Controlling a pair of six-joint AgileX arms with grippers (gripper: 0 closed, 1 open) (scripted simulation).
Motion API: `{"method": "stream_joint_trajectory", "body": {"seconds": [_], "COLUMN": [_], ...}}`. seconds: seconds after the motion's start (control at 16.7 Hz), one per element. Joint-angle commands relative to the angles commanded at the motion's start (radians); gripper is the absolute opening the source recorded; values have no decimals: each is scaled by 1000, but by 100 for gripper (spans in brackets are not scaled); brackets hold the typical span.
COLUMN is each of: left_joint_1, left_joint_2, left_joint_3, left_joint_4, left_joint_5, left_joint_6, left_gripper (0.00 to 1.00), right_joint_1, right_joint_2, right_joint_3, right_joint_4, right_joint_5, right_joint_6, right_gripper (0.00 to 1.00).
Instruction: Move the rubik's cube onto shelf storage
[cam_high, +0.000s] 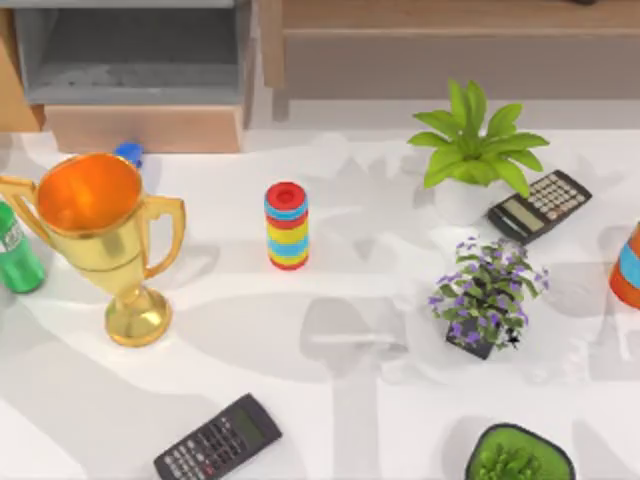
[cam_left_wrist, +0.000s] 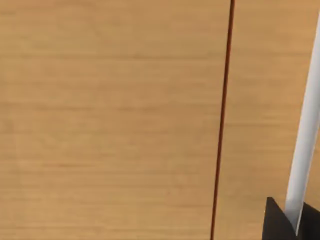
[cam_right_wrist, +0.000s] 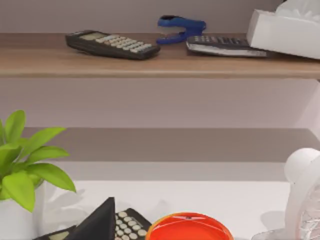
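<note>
Placement onto the wide light-wood shelf storage (cam_high: 450, 14) at one o'clock is judged under way, yet the yellow-and-green tiled rubik's cube's position and the grip of the left gripper (cam_left_wrist: 287, 222) and right gripper (cam_right_wrist: 97, 222) cannot be told, so the cube's location must first be confirmed.

The shelf storage (cam_high: 450, 15) shows matt light wood grain over a dull grey-brown panel; the trophy (cam_high: 95, 235) gleams like polished gold metal; the ring stack (cam_high: 287, 226) looks smooth plastic; the table (cam_high: 330, 420) is smooth, glossy white.
</note>
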Motion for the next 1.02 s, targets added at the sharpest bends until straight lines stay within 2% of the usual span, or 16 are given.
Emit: {"method": "stream_joint_trajectory", "body": {"seconds": [0.18,0.54,1.02], "left_joint_1": [12,65,84], "left_joint_2": [-24,-119,-141], "left_joint_3": [-41,-262,-312], "left_joint_4": [24,136,167], "left_joint_5": [10,64,81], "left_joint_6": [-2,2,3], "left_gripper": [0,0,0], "right_joint_1": [0,0,0], "right_joint_2": [0,0,0], "right_joint_3": [0,0,0], "right_joint_4": [0,0,0], "right_joint_5": [0,0,0], "right_joint_6": [0,0,0], "right_gripper": [100,100,100]}}
